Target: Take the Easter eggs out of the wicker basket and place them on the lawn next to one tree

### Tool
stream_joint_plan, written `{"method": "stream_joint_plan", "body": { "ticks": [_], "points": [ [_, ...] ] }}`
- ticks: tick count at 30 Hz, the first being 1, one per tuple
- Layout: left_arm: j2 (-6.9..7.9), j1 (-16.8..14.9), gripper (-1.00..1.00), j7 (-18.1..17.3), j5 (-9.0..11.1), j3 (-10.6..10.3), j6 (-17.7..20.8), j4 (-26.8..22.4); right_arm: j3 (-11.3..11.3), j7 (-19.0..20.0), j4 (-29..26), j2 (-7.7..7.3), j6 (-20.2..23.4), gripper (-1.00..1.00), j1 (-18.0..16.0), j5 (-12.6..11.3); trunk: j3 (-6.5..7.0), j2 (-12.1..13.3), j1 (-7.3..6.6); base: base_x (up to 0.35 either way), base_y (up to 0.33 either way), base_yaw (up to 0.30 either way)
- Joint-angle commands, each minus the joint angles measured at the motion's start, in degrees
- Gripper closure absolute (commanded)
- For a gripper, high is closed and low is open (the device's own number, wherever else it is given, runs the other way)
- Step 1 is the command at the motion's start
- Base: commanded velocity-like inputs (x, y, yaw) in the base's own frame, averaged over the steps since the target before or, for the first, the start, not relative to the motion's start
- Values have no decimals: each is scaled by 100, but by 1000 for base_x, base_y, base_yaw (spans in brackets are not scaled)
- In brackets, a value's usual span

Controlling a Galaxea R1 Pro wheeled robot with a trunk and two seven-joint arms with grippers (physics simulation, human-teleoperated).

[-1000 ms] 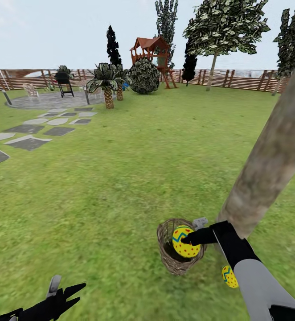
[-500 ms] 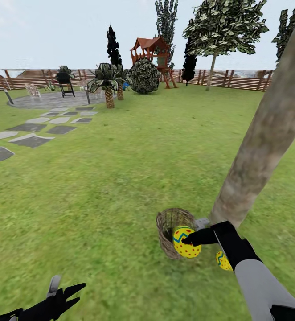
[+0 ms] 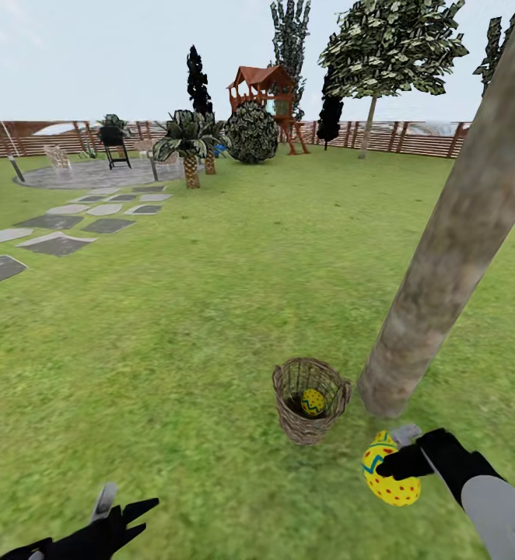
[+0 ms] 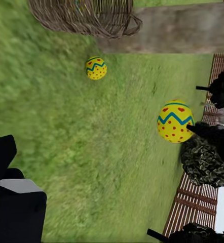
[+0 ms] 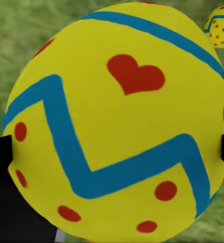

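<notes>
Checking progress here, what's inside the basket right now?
One egg lies inside the basket. Its wicker wall hides the floor around it, so more can't be ruled out.

The held egg (image 5: pixel 117 121) is bright yellow with blue zigzag bands, red dots and a red heart. The egg in the basket (image 3: pixel 313 401) has the same colours. The wicker basket (image 3: pixel 289 408) is brown open weave. The tree (image 3: pixel 452 249) is mottled grey-brown, the lawn (image 3: pixel 211 311) green. The right tool (image 3: pixel 401 465) is black.

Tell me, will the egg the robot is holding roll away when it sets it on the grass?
Probably a little: the held egg in the right gripper is round and smooth. The lawn looks flat, though, and another egg already lies there, so it likely settles.
</notes>
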Motion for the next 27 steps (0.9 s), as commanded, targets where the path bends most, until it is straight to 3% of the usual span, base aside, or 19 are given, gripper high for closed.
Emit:
{"method": "stream_joint_plan", "body": {
  "ticks": [1, 4, 6, 7, 8, 10, 19, 23, 27],
  "points": [
    [2, -5, -100, -4, 49, -36, 43, 10, -49, -9, 53, 2, 3, 100, -1, 48, -12, -12, 3, 0, 0, 0],
    [0, -5, -100, 134, 47, -47, 39, -1, -49, -80, 102, 1, -31, 100, 1, 46, -12, -12, 3, 0, 0, -5],
    [-51, -5, -100, 839, 46, -42, 39, -52, -55, -235, 167, 1, -228, 100, 1, 40, -10, -12, 3, 0, 0, -157],
    [-148, -5, -100, 1183, 47, -40, 36, -66, -60, -453, 253, 1, -414, 100, 1, 38, -8, -12, 3, 0, 0, -248],
    [-203, -5, -100, 1288, 47, -39, 13, -86, -67, -660, 290, 4, -551, 100, 1, 33, -6, -12, 3, 0, 0, -265],
    [-283, -5, -100, 1357, 47, -46, -24, -204, -74, -864, 417, 16, -689, 100, 1, 29, -2, -12, 3, 0, 0, -274],
    [-436, -5, -100, 1372, 44, -64, -23, -345, -83, -938, 587, 10, -969, 100, 1, 27, 12, -12, 3, 0, 0, -280],
    [-603, -5, -100, 1386, 22, -65, -22, -415, -131, -1776, 794, 32, -1631, 100, 1, 21, 12, -12, 3, 0, 0, -283],
    [-691, -5, -100, 1393, 19, -74, -22, -440, -161, -1983, 881, 37, -1947, 100, 1, 20, 12, -12, 3, 0, 0, -230]
  ]
}}
